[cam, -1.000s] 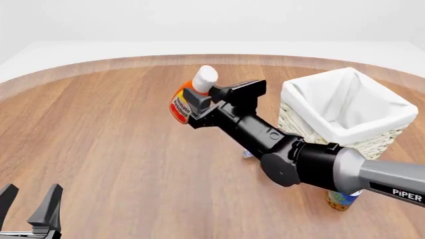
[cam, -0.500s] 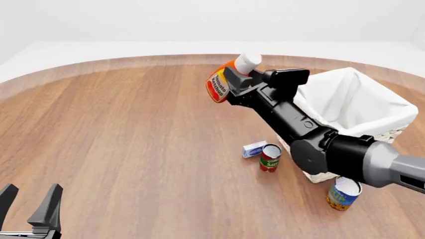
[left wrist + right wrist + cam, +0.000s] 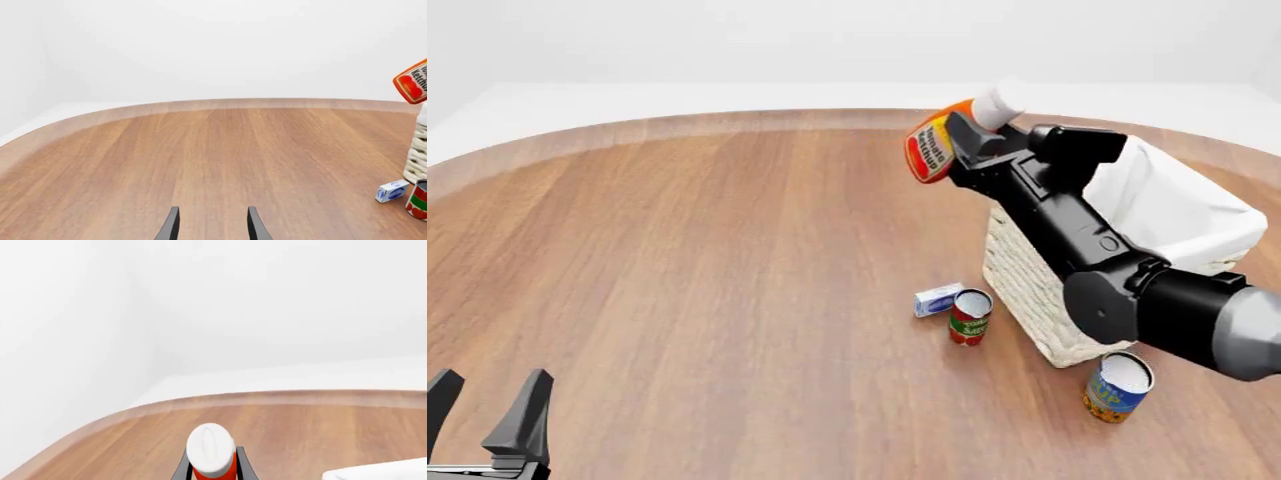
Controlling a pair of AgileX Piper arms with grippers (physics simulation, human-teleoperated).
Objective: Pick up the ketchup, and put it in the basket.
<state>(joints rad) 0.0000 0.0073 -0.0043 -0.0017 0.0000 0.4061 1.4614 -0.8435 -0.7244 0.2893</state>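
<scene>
The ketchup hangs in the air in the upper middle of the front view, tilted, its white cap pointing up and right. The right gripper is clamped on its body; in the right wrist view the dark fingers sit on either side of the bottle just under the cap. The bottle is just left of the basket, near its upper left corner and above rim height, not yet over the opening as far as this view shows.

The main risk, in my judgement, is releasing too soon: dropped from here the bottle would likely strike the folded cloth rim or fall outside onto the table. Carrying it too low could also knock the rim and shove the basket.

Below the basket's left wall, right of centre, stand a red-and-green can and a small blue-and-white box, near each other; an orange-and-blue can stands at the basket's lower corner. A falling bottle could topple these.

The left gripper sits at the lower left edge, fingers spread and empty, well apart from everything.
</scene>
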